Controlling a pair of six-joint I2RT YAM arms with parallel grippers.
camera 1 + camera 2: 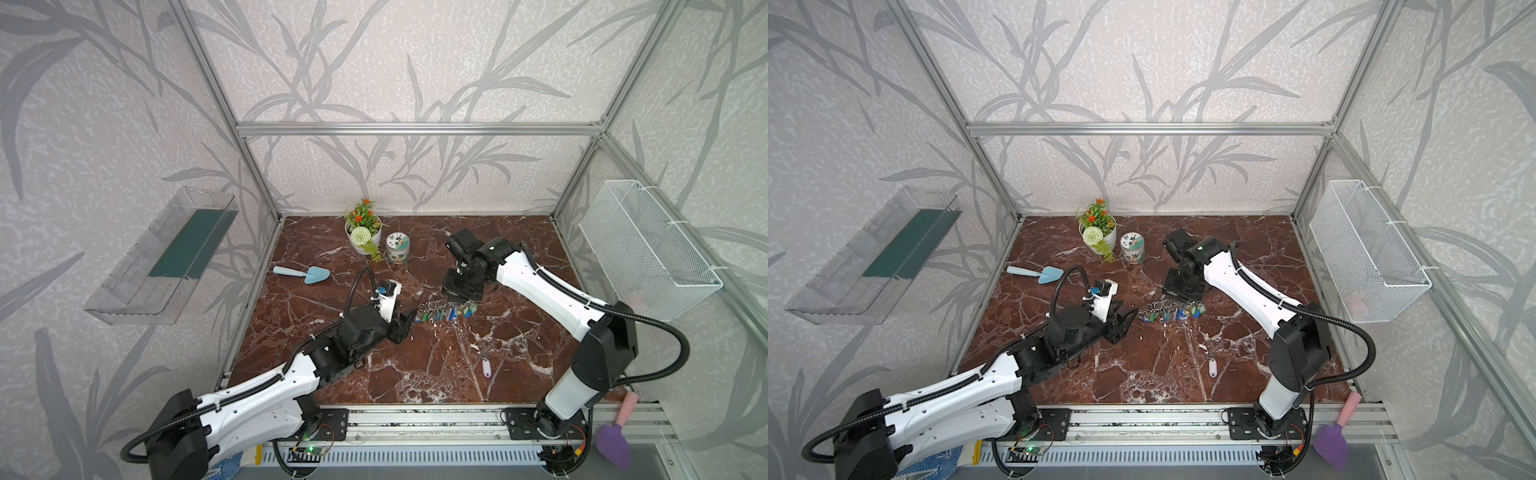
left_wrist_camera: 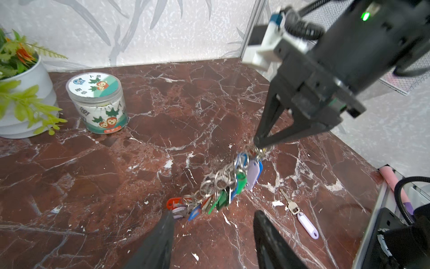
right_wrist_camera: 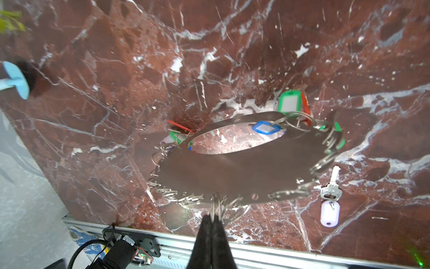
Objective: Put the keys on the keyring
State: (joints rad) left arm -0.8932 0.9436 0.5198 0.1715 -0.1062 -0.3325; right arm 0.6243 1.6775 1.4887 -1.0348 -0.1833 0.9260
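The keyring [image 3: 232, 172], a grey oval plate edged with small rings and coloured tags, stands tilted in mid-table in both top views [image 1: 446, 311] [image 1: 1173, 311]. My right gripper [image 3: 214, 217] is shut on one small ring at its rim and holds that edge up. From the left wrist, the right gripper [image 2: 259, 142] is above the keyring [image 2: 223, 186], whose low end reaches the marble. My left gripper [image 2: 213, 213] is open just short of that low end, with nothing between its fingers. The keys [image 1: 485, 365] [image 2: 302, 219] [image 3: 330, 198], with a pale lilac tag, lie loose nearer the front.
At the back stand a white flower pot [image 1: 363, 239] and a printed jar [image 1: 397, 248]. A light blue trowel [image 1: 303, 273] lies back left. A white mesh basket [image 1: 648, 249] hangs on the right wall and a clear shelf [image 1: 162, 257] on the left. A purple trowel [image 1: 615, 440] lies front right.
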